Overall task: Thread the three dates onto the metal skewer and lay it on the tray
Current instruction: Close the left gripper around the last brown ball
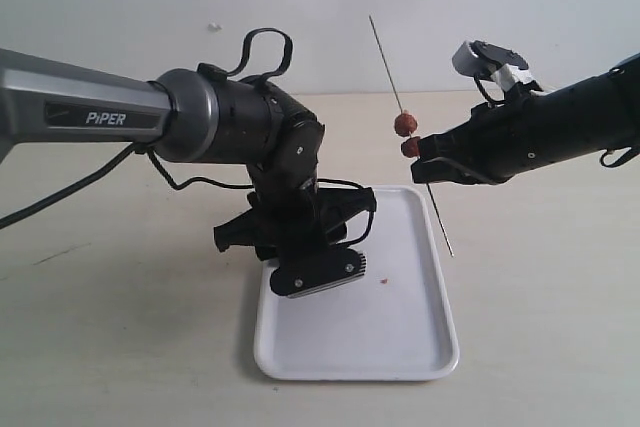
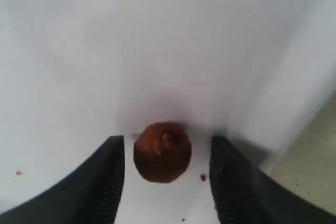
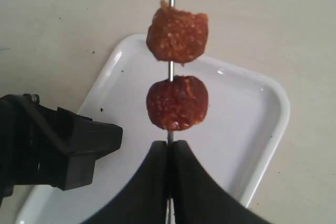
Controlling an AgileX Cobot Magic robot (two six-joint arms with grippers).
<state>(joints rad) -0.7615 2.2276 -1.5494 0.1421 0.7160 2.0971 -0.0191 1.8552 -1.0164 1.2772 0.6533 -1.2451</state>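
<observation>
A: Table [image 1: 100,347]: pale, matte. Tray [image 1: 420,337]: glossy white, rounded corners, low rim, open floor toward its right side.

B: Left pincer [image 2: 166,148]?

A: Released. Its ribbed black fingers [image 2: 107,182] stand either side of the third date [image 2: 161,152], with a gap on each side. That date is round, wrinkled and reddish-brown, and sits on the tray floor.

B: Right pincer [image 3: 169,148]?

A: Clenched on the metal skewer [image 1: 384,57], a thin grey rod held tilted in the air. Upper date [image 3: 177,34] and lower date [image 3: 177,103] are threaded just past the fingertips, not touching. Red crumb [image 1: 385,280] on the tray.
</observation>
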